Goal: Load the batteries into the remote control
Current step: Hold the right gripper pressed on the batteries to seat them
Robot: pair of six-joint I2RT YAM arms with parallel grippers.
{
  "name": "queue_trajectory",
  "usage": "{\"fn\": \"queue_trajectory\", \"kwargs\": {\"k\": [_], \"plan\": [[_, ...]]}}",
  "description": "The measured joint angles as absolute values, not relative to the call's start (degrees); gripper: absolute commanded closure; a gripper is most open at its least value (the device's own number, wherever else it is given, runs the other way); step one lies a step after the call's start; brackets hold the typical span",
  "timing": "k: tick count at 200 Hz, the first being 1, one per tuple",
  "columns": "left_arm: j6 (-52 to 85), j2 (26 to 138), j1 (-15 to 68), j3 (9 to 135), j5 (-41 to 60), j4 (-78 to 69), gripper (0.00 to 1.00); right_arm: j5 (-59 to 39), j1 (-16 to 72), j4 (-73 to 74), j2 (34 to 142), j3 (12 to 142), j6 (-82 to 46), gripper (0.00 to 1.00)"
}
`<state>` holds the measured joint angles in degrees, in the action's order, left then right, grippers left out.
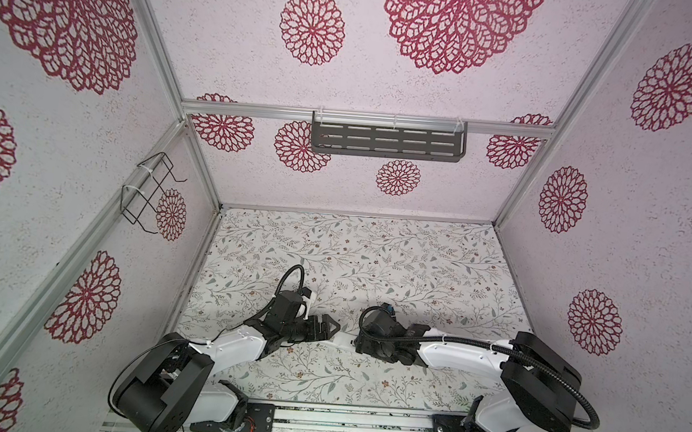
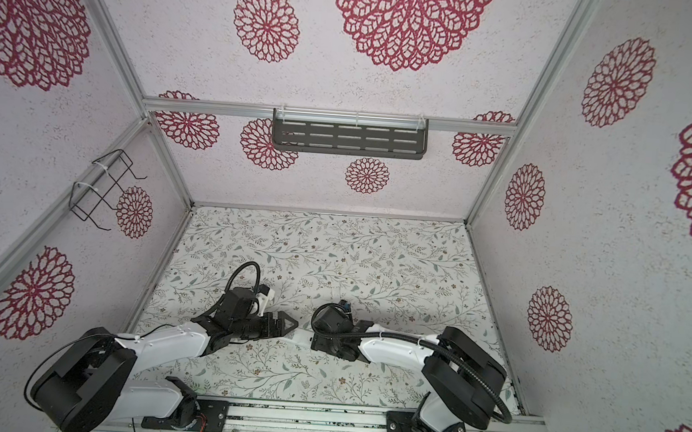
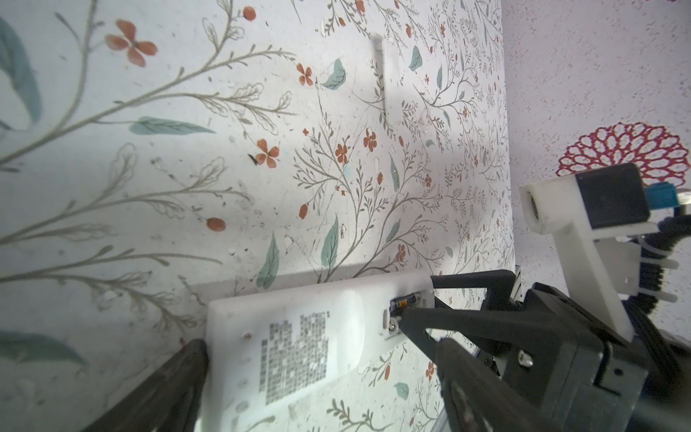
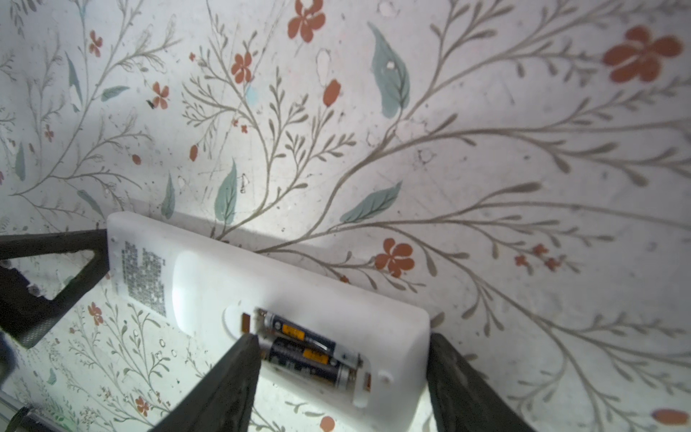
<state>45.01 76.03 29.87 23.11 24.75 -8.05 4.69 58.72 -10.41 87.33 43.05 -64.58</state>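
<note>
Toward the floral-papered table's [image 1: 375, 248] front edge: two dark cylindrical batteries [image 4: 304, 348] inside the slim white plastic remote control [image 4: 209, 284].
We see left gripper [image 1: 333, 332] and right gripper [image 4: 342, 338] gaping, one per end.

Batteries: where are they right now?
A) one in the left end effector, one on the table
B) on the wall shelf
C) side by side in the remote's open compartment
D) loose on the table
C: the right wrist view shows both batteries lying side by side in the uncovered slot on the back of the remote.
</note>
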Motion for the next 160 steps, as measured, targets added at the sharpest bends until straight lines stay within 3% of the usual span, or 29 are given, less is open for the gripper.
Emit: {"fn": "queue_trajectory", "kwargs": {"k": [160], "plan": [[45.01, 75.96, 29.87, 23.11, 24.60, -7.88, 0.02, 6.79, 59.55, -10.61, 88.05, 43.16, -63.83, 0.32]]}}
